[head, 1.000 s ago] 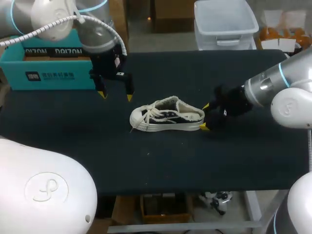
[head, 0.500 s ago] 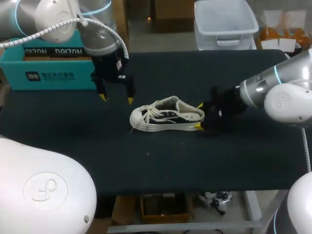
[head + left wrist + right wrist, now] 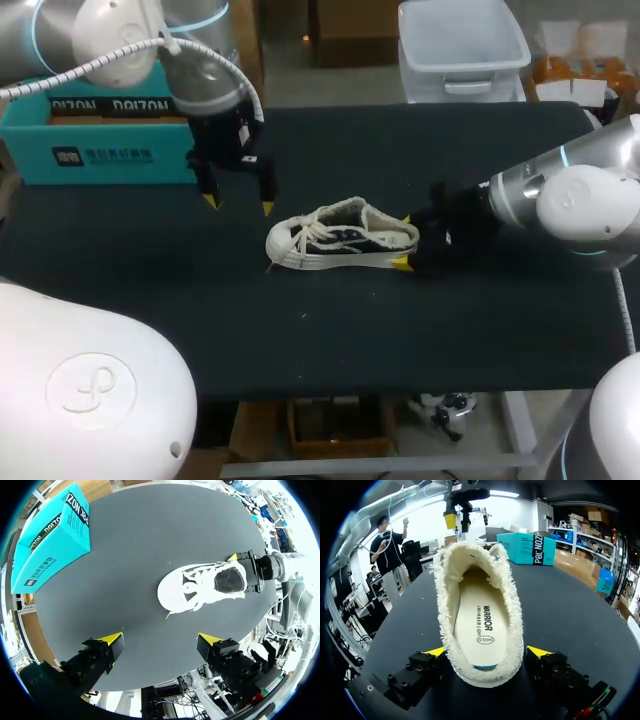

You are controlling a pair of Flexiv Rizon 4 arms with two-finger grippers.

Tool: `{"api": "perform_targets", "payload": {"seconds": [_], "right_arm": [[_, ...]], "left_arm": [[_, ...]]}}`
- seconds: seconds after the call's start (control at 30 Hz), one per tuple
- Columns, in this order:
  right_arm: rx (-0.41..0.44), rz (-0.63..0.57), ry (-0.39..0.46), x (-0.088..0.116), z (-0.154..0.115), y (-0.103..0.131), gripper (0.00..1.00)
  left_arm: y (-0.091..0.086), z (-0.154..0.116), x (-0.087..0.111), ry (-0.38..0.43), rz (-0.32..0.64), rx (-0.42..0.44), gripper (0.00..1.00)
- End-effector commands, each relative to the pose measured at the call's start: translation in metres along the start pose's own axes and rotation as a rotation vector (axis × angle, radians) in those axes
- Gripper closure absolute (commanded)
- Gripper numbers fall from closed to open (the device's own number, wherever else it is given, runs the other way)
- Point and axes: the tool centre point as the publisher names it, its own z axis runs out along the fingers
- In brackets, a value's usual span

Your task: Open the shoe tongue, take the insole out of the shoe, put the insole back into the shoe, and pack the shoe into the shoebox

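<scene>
Right wrist view shows you the white fleece-lined canvas shoe (image 3: 512, 620) standing on the black table (image 3: 570, 610), insole (image 3: 479, 625) inside, its heel between the open fingers of the right gripper (image 3: 487, 652). Your left gripper (image 3: 238, 203) hangs wide open and empty, between shoe and turquoise cardboard shoebox (image 3: 100, 155).

The right gripper (image 3: 402, 241), black with 2 yellow tips, has slid leftward from the right-middle of the frame. Its tips now flank the heel of the white-and-black low canvas shoe (image 3: 340, 238) rather than sitting at its very back. The white rounded joint (image 3: 585, 205) of that arm has drifted left and slightly up. The left gripper (image 3: 238, 204), upper left of centre, has sunk slightly lower and a touch rightward.
</scene>
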Motion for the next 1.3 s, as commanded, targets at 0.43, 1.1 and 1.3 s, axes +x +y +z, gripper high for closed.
{"api": "perform_targets", "payload": {"seconds": [0.43, 1.1, 1.3], "right_arm": [[-0.025, -0.019, 0.018, -0.004, 0.008, 0.001, 1.0], [-0.027, -0.018, 0.016, -0.002, 0.007, 0.0, 1.0], [-0.027, -0.018, 0.016, -0.002, 0.007, 0.0, 1.0]], "left_arm": [[-0.008, 0.004, 0.014, -0.005, -0.015, -0.003, 0.0], [-0.058, 0.002, 0.112, -0.113, -0.067, -0.075, 0.0], [-0.067, 0.02, 0.139, -0.162, -0.079, -0.115, 0.02]]}}
